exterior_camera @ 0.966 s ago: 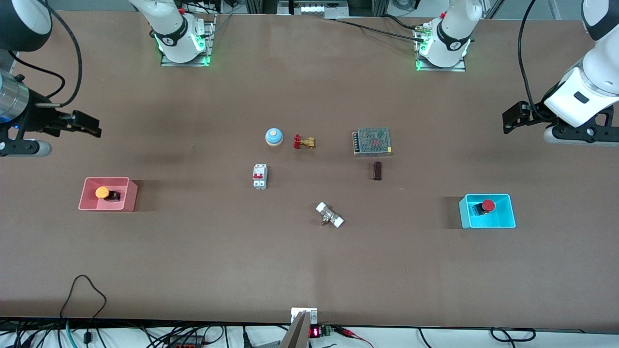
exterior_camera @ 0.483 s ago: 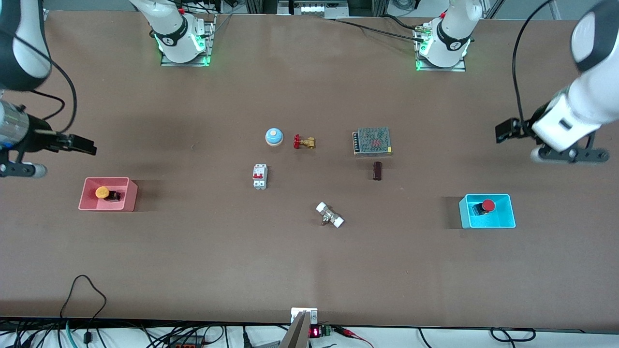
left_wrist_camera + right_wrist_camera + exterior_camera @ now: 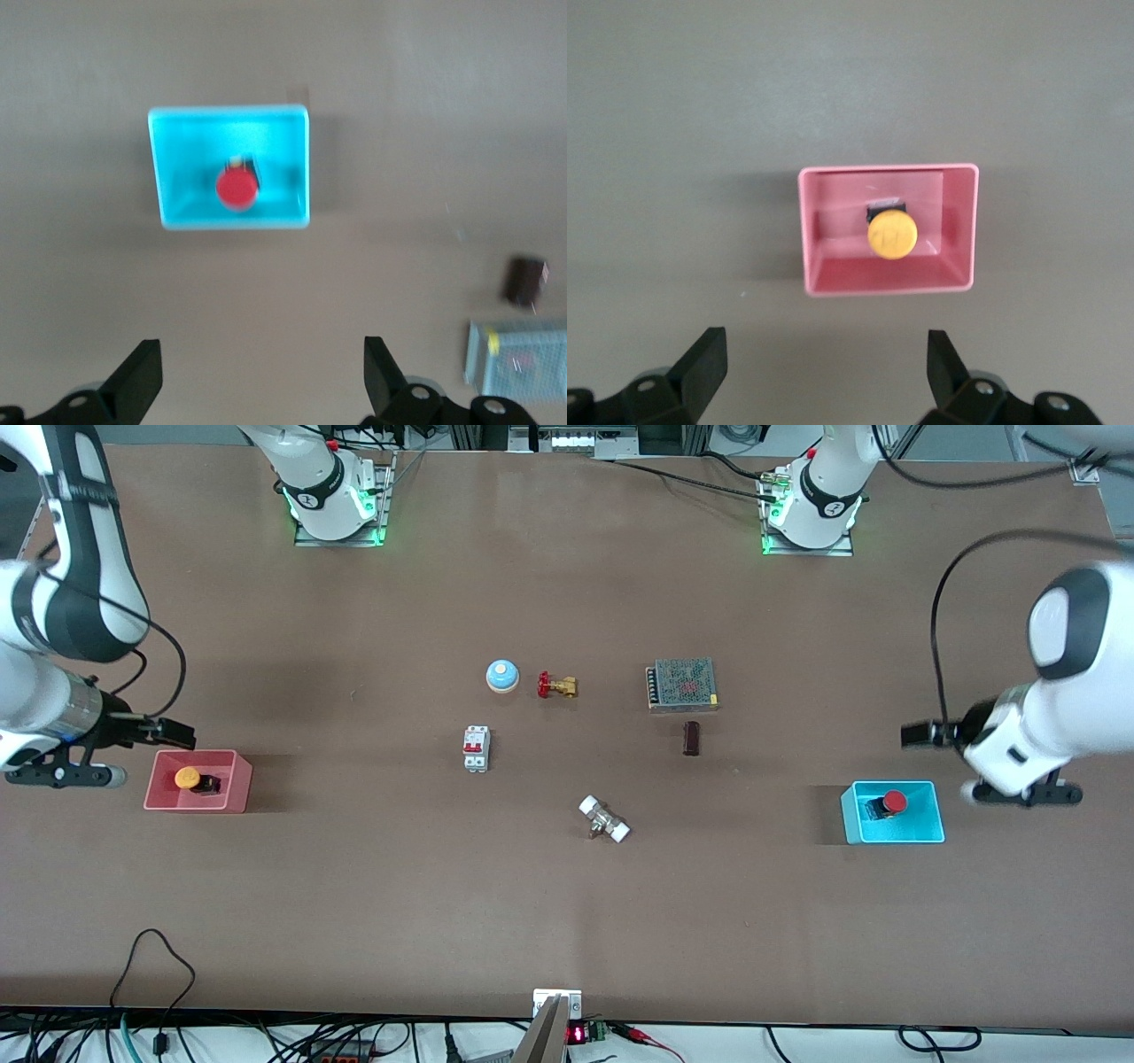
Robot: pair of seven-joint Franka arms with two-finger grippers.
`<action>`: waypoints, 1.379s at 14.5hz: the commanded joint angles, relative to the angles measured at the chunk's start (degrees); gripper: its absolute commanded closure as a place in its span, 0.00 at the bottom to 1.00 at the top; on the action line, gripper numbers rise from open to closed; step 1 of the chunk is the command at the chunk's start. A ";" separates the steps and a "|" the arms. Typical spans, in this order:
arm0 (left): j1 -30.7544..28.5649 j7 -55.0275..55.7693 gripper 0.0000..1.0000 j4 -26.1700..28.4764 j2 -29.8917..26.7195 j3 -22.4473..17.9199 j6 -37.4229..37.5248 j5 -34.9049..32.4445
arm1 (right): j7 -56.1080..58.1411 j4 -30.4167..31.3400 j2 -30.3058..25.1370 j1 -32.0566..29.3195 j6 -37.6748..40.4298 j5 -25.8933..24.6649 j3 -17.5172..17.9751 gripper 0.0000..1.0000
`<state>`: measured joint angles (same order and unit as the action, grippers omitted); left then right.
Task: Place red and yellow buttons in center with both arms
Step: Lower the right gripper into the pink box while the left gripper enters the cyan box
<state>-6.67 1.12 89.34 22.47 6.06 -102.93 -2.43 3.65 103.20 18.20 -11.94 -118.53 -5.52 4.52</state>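
Currently both buttons sit in their bins at the two ends of the table, and neither is on the center (image 3: 567,886) of the brown tabletop. The yellow button (image 3: 187,778) lies in the pink bin (image 3: 232,797) toward the right arm's end; the right wrist view shows its yellow cap (image 3: 892,235) on a small black body, roughly in the middle of the bin (image 3: 877,279). The red button (image 3: 894,802) lies in the cyan bin (image 3: 926,828) toward the left arm's end, and the left wrist view shows it (image 3: 237,189) against the bin's floor, inside the walls (image 3: 301,159).

The right gripper (image 3: 168,733) hangs high in the air, still short of the pink bin, its fingers (image 3: 700,367) spread wide apart and holding nothing. The left gripper (image 3: 921,734) hovers over bare table just beside the cyan bin, its fingers (image 3: 137,381) likewise spread wide with nothing between them.

Around the middle stretch lie other items: a white breaker (image 3: 476,748), a blue bell (image 3: 501,676) with a red-handled brass valve (image 3: 555,685) just beside it, a metal mesh-topped box (image 3: 681,684), a small dark block (image 3: 691,738) nearer the front camera than that box, and a metal fitting with white ends (image 3: 604,819) nearest the front camera of these.
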 commanded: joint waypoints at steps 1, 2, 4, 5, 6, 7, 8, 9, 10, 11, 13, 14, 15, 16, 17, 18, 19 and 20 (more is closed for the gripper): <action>-2.03 -1.39 0.00 -2.68 7.04 0.18 -7.43 -1.52 | 2.67 -0.10 3.06 -1.85 -4.94 -1.68 0.76 0.00; -2.04 -1.39 0.00 -2.50 8.62 0.18 -9.02 -1.70 | 3.64 0.07 4.20 -2.72 -7.31 -2.99 0.76 0.00; -2.12 -1.39 0.00 0.03 10.22 0.18 -13.32 -1.70 | 4.35 0.07 6.23 -3.26 -9.78 -3.36 0.76 0.00; -2.12 -1.39 0.00 2.31 10.31 0.10 -16.48 -1.70 | 4.35 0.07 7.02 -3.26 -11.01 -3.36 0.76 0.00; -2.21 -1.39 0.00 4.42 10.31 0.01 -19.47 -2.05 | 4.35 0.07 7.90 -3.35 -12.16 -3.36 0.76 0.00; -2.21 -1.39 0.00 6.53 10.31 0.01 -21.85 -2.31 | 4.35 0.07 8.69 -3.52 -13.12 -3.36 0.76 0.00; -2.21 -1.39 0.00 7.94 10.31 -0.08 -23.78 -2.49 | 4.35 0.16 9.57 -3.70 -13.57 -3.36 0.76 0.00; -2.21 -1.39 0.00 9.26 10.31 -0.17 -25.81 -2.49 | 4.18 0.25 10.36 -3.70 -13.66 -3.36 0.76 0.00; -2.30 -1.39 0.00 10.58 10.40 -0.17 -27.31 -2.49 | 4.35 0.25 11.24 -3.79 -14.36 -3.36 0.76 0.00; -2.47 -1.39 0.01 11.29 10.48 -0.25 -28.19 -2.49 | 4.35 0.51 11.85 -3.79 -15.15 -3.36 0.76 0.00; -2.74 -1.39 0.05 11.47 11.45 -0.26 -29.34 -2.49 | 4.44 1.56 11.95 -3.88 -17.08 -3.44 0.76 0.00; -3.26 -1.39 0.08 11.73 11.71 -0.26 -29.43 -2.49 | 4.44 1.74 12.21 -3.88 -17.44 -3.44 0.76 0.00; -3.35 -1.39 0.11 11.82 12.50 -0.26 -29.78 -2.49 | 4.44 1.74 12.65 -3.96 -18.14 -3.44 0.76 0.00; -3.44 -1.39 0.14 12.00 12.85 -0.26 -30.13 -2.49 | 4.44 1.92 13.09 -3.96 -18.84 -3.44 0.76 0.00; -3.44 -1.39 0.24 12.00 13.03 -0.26 -30.22 -2.49 | 4.44 1.92 13.53 -3.96 -19.54 -3.53 0.76 0.00; -3.44 -1.30 0.41 12.00 13.03 -0.26 -30.05 -2.49 | 4.53 1.92 13.79 -3.96 -19.72 -3.53 0.76 0.00; -3.35 -1.04 0.59 12.09 13.03 -0.26 -29.87 -2.49 | 4.61 2.01 14.06 -3.96 -19.73 -3.71 0.76 0.00; -3.35 -1.04 0.67 12.09 13.03 -0.26 -29.87 -2.49 | 4.62 2.44 14.06 -3.96 -19.81 -3.79 0.76 0.00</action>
<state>-9.72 0.60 101.04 35.75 5.54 -132.20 -3.83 7.44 104.46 32.33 -14.94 -137.01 -8.43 4.50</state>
